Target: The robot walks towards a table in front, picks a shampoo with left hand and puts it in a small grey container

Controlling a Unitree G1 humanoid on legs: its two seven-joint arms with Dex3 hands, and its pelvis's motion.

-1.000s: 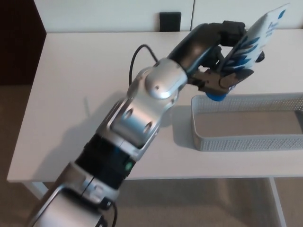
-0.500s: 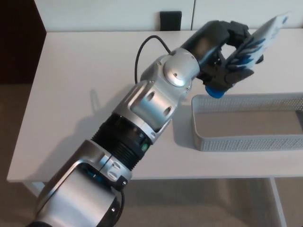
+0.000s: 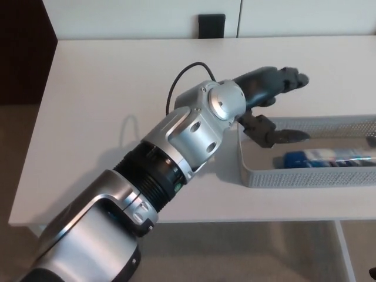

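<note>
Grey mesh plastic forms the small container [image 3: 305, 179], which sits on the white bench [image 3: 106, 88] at about 3 o'clock in the head view, running out past the picture's edge. The shampoo tube [image 3: 329, 158] lies flat inside it along the near wall, white with blue print, its dark blue cap end pointing toward 9 o'clock. The left hand [image 3: 269, 108] hovers over the container's 9 o'clock end, at about 2 o'clock from the picture's centre. It holds nothing: the two fingers [image 3: 288, 79] reach out above and the thumb hangs below over the rim, well spread, with no contact with the tube. The right hand barely shows, a dark fingertip at the lower right edge. A black cable [image 3: 179, 79] loops off the forearm, and a black square [image 3: 211, 26] sits against the wall at 12 o'clock. With the tube resting in the container, the placing looks done. The tube should be light, its smooth plastic skin probably slippery and soft enough to give under a squeeze. If it needed lifting again, the best hold would be across the broad middle of the body, clear of the cap and the thin flat end, with moderate pressure.
</note>
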